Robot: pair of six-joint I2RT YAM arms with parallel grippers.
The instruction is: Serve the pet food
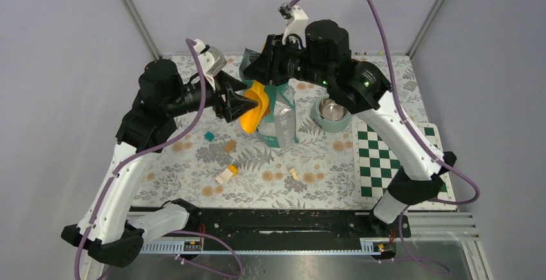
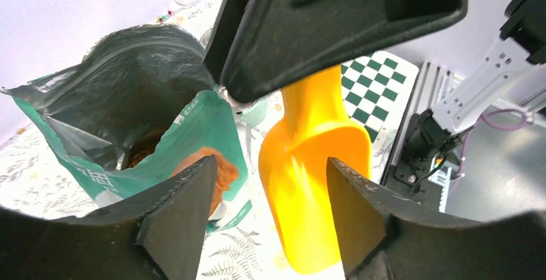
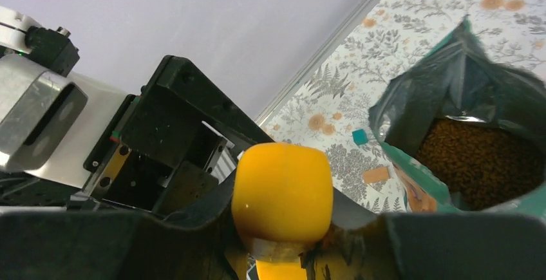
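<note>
Two grippers meet at the back of the table [image 1: 187, 186], beside an open bag [image 1: 281, 124].

Right gripper [image 1: 260, 77]: it comes in from the right, nearly level, with its fingers pressed onto the handle of an orange scoop [image 1: 253, 112]. In the right wrist view the rounded end of the handle sits pinched between the dark fingers.

Scoop: it hangs with the handle up and the bowl end down, just left of the bag. Whether it touches the bag cannot be told.

Left gripper [image 1: 242, 105]: its fingers are spread wide. In the left wrist view one finger stands on each side of the scoop's bowl end. Whether either finger touches the scoop cannot be told.

Pet food [image 3: 483, 164]: a heap of small dark-brown pellets lies inside the bag, below its rim. The right wrist view shows it plainly; the left wrist view shows only a brown patch down in the mouth.

Bag: teal outside and dark inside. It stands upright near the middle of the table with its mouth gaping.

Bowl [image 1: 332, 126]: metal with a pale green rim. It stands near the bag on its right, partly covered by the right arm.

Checkered board [image 1: 393, 158]: it lies flat along the right side of the table.

Loose items on the table nearer than the bag: a teal block [image 1: 208, 136], a brown block [image 1: 229, 145], a yellow-and-white block [image 1: 226, 175] and a pale block [image 1: 294, 173], all apart from one another.
</note>
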